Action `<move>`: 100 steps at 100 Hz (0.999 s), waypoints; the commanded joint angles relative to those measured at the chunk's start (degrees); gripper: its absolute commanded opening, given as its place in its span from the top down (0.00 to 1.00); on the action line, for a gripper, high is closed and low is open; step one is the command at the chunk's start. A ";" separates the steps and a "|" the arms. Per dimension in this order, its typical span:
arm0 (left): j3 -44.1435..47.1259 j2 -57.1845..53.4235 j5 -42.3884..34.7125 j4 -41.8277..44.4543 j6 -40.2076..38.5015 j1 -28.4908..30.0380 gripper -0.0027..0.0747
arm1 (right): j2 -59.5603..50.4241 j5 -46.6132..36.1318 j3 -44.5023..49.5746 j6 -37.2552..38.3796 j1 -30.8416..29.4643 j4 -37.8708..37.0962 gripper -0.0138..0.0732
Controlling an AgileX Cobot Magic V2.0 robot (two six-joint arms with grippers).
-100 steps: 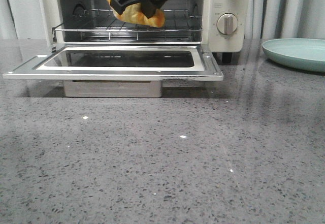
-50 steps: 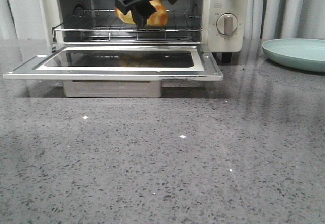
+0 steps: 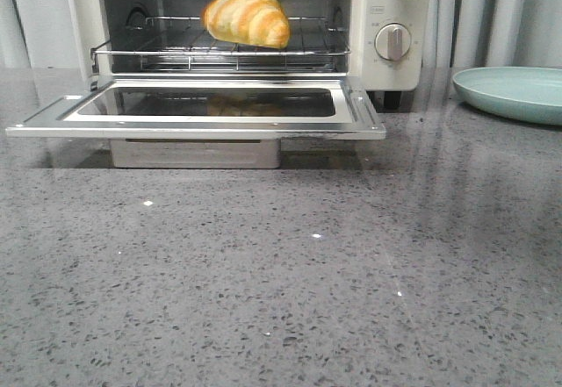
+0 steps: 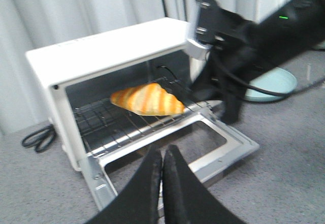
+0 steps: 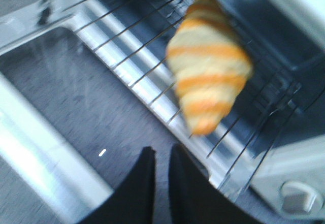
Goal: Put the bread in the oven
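The bread, a golden croissant with pale stripes, lies on the wire rack inside the cream-white oven, whose glass door is dropped open. It also shows in the left wrist view and the right wrist view. My right gripper is empty, its fingers almost together, above the open door and apart from the bread. The right arm hangs beside the oven's front right. My left gripper is shut and empty, back from the door. Only the tip of my right gripper shows in the front view.
A pale teal plate sits on the grey speckled table right of the oven, also in the left wrist view. A black cable lies left of the oven. The oven's knobs are on its right side.
The right gripper let go of the bread on the rack and pulled up and almost out of the front view. The bread now rests alone in the oven.
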 commanded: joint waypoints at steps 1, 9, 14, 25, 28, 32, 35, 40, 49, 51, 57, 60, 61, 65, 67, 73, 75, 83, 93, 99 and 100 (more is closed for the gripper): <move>1.21 -2.64 -4.67 3.73 -4.14 0.07 0.99 | -8.31 -4.20 4.78 2.00 1.18 -1.33 0.89; 4.66 -6.31 -4.39 6.38 -6.09 0.07 0.99 | -15.78 -6.68 11.70 4.11 1.76 -1.33 0.90; 6.74 -8.36 -4.12 7.69 -6.55 0.07 0.99 | -20.91 -8.22 16.07 5.64 1.76 -1.33 0.90; 11.14 -12.56 -4.09 8.00 -6.55 0.07 0.99 | -33.26 -11.85 25.62 6.07 1.76 -1.57 0.90; 12.07 -13.75 -4.09 7.73 -6.55 0.07 0.99 | -37.57 -12.64 27.79 6.07 1.76 -1.57 0.90; 13.28 -14.76 -3.99 7.35 -6.55 0.07 0.99 | -41.92 -13.35 30.83 6.07 1.76 -1.85 0.90; 13.95 -15.56 -3.99 7.06 -6.55 0.07 0.99 | -46.22 -13.51 32.68 6.07 1.76 -2.44 0.90; 14.94 -16.20 -3.99 6.50 -6.55 0.07 0.99 | -51.97 -13.37 35.64 6.07 1.76 -3.26 0.90; 16.06 -16.62 -3.99 6.05 -6.55 0.07 0.99 | -61.30 -11.27 39.67 6.07 1.76 -3.99 0.90; 16.30 -16.62 -4.12 6.05 -6.55 0.07 0.99 | -62.52 -10.45 40.28 6.07 1.76 -3.99 0.90; 16.56 -16.62 -4.11 5.97 -6.55 0.07 0.99 | -67.04 -7.78 41.56 6.07 1.76 -4.61 0.90; 16.56 -16.62 -4.11 5.97 -6.55 0.07 0.99 | -68.59 -6.82 41.94 6.07 1.76 -4.97 0.90; 16.56 -16.62 -4.11 5.97 -6.55 0.07 0.99 | -69.27 -6.62 41.96 6.07 1.76 -5.14 0.90; 16.56 -16.62 -4.11 5.97 -6.55 0.07 0.99 | -70.70 -5.81 42.46 6.07 1.76 -5.80 0.90; 16.56 -16.62 -4.11 5.97 -6.55 -0.03 0.99 | -71.40 -5.66 42.62 6.07 1.76 -5.84 0.90; 16.56 -16.62 -4.11 5.83 -6.55 -0.03 0.99 | -72.83 -5.56 42.83 6.07 1.76 -5.99 0.90; 16.56 -16.62 -4.11 5.84 -6.55 -0.03 0.99 | -73.16 -5.69 42.83 6.07 1.76 -6.08 0.90; 16.56 -16.62 -4.11 5.84 -6.55 -0.03 0.99 | -73.89 -5.55 42.83 6.07 1.76 -6.08 0.90; 16.56 -16.62 -4.11 5.84 -6.55 -0.03 0.99 | -74.26 -4.51 42.83 6.07 1.76 -6.08 0.90; 16.56 -16.62 -4.11 5.84 -6.55 -0.03 0.99 | -74.26 -4.32 42.95 6.07 1.76 -6.08 0.90; 16.56 -16.62 -4.11 5.84 -6.55 -0.03 0.99 | -74.26 -4.21 42.95 6.07 1.76 -6.08 0.90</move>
